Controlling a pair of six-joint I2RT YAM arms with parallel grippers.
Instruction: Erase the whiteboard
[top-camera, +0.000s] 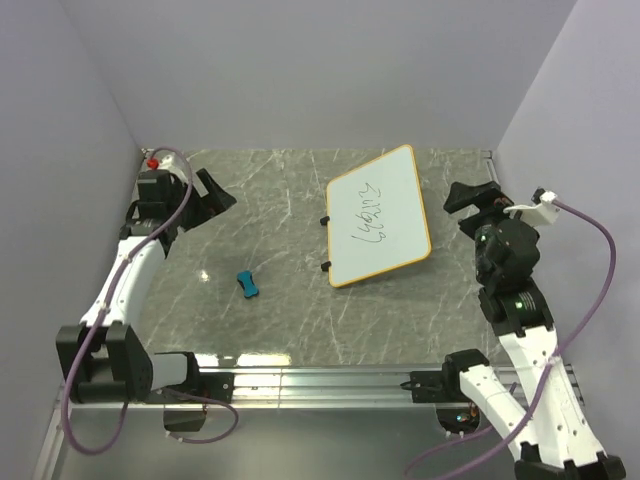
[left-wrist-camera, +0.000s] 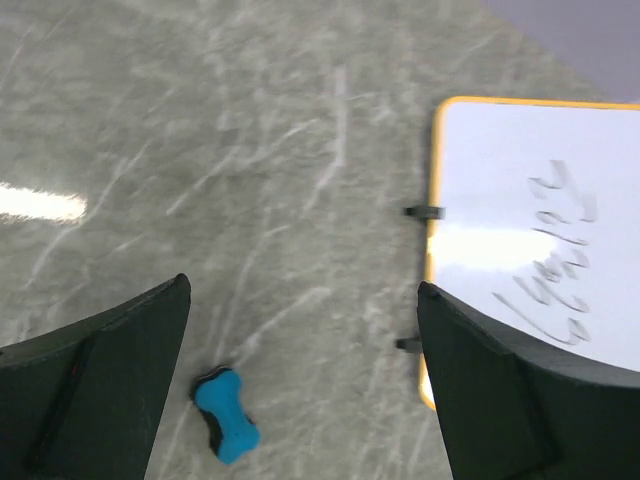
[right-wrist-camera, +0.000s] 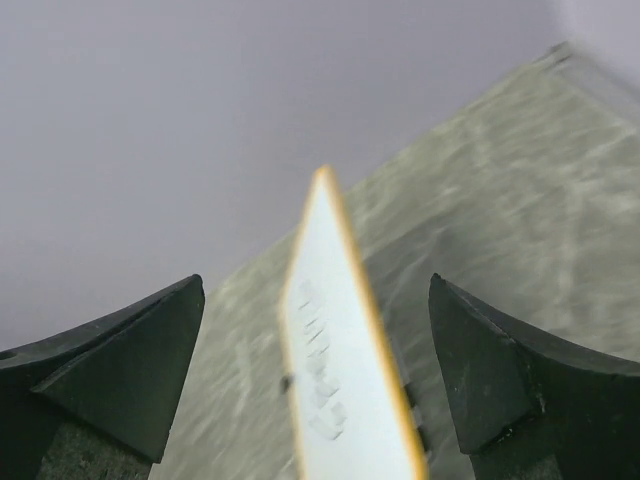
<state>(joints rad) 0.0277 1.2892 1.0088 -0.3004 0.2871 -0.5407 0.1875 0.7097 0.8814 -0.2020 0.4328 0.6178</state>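
- the left pincer stands with its fingers wide apart and holds nothing; it hangs over the far left of the desk.
- the right pincer is likewise spread and empty, at the right edge of the desk, facing the whiteboard.
- the whiteboard is propped at a slant on the desk, right of centre and toward the far side, turned at an angle. dark handwriting runs along its middle.
- step in hand, as judged: fetch the eraser, which lies left of the board and well apart from it, untouched.
- recommended approach: lower the left pincer straight over the eraser, align the fingers across its narrow waist, then close. the right pincer is well placed to steady the board by its rim during wiping.
- risk: the board may slide on the smooth desk if left unrestrained.
- materials: the board is a thin rigid panel, glossy white, with an orange-yellow rim, rounded corners and two small black tabs on its left long edge.
- the eraser is a small blue block, pinched at the middle like a bone, with a dark underside.
- the desk surface is grey-green, marble-veined and slightly reflective.
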